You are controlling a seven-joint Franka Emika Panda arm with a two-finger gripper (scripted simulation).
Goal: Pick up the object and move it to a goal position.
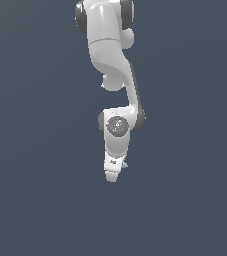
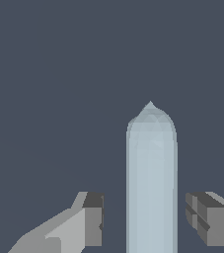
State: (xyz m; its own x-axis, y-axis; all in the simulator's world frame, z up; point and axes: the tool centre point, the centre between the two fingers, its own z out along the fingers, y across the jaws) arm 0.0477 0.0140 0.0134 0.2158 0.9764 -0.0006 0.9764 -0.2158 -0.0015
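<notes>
In the wrist view the pale blue-grey rod [image 2: 151, 183] stands lengthwise between my two fingers, its rounded end pointing away from the camera. My gripper [image 2: 144, 220] is open around it, with a gap on each side of the rod. The gap is narrower at the finger [image 2: 205, 222] on one side than at the other finger [image 2: 91, 220]. In the exterior view the gripper [image 1: 112, 176] points down at the dark floor. Only a small pale blue tip of the rod [image 1: 125, 164] shows beside the hand, on the exterior view's right.
The flat dark grey-blue floor [image 1: 45, 200] fills both views. The white arm [image 1: 110, 50] comes down from the top of the exterior view. No goal marker shows.
</notes>
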